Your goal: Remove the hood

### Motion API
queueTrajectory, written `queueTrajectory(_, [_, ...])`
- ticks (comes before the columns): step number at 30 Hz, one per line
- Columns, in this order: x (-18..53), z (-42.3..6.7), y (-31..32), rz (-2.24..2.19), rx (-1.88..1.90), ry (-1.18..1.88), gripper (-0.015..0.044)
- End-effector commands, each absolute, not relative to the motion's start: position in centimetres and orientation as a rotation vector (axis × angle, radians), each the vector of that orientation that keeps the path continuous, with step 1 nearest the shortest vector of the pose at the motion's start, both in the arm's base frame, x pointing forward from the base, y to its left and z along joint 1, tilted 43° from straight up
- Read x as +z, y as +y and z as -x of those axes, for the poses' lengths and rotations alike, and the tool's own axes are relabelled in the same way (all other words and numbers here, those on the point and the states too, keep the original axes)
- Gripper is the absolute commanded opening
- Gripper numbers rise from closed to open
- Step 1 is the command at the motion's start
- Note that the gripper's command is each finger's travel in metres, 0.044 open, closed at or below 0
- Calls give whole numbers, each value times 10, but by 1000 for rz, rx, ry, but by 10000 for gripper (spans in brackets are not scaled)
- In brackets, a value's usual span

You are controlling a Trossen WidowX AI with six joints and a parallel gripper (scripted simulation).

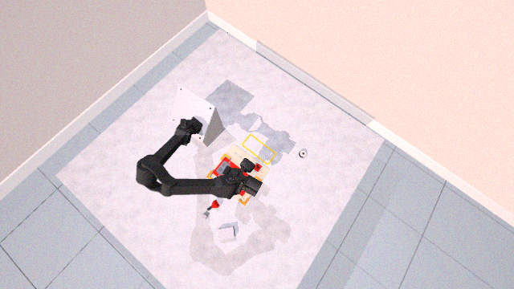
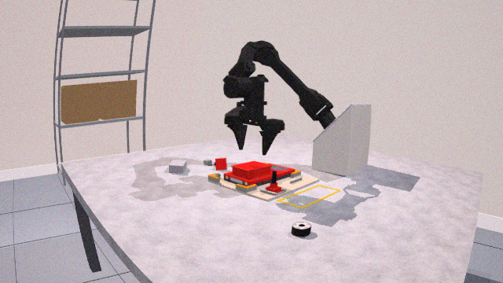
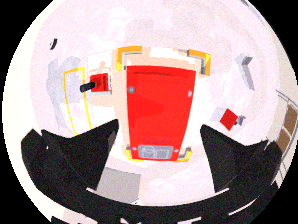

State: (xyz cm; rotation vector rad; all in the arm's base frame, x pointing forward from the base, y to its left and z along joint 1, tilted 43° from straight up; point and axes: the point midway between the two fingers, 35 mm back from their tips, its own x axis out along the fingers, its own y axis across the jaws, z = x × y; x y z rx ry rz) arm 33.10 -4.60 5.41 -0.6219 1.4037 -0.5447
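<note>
The tool [image 2: 255, 142] hangs released and empty above the one red car [image 2: 257, 173], whose hood is on it. A skewed descent could pinch the whole body or shove the base board [image 2: 271, 192]. One yellow-outlined area [image 2: 308, 196] lies beside the car; one black ring [image 2: 301, 229] sits beyond it.

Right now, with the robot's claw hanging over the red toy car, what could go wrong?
The open end effector hangs above the toy car, holding nothing. Coming down, its fingers might grab the whole car instead of only the hood. The black lever stands between the car and the yellow marked area, so carrying the hood low might knock it.
</note>
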Motion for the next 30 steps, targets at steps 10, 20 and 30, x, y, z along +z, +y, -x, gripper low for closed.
queueTrajectory(10, [47,-332,-52,624,-539,1407,440])
queueTrajectory(20, [42,-333,-57,624,-539,1407,440])
queueTrajectory(30, [37,-334,-62,625,-540,1407,440])
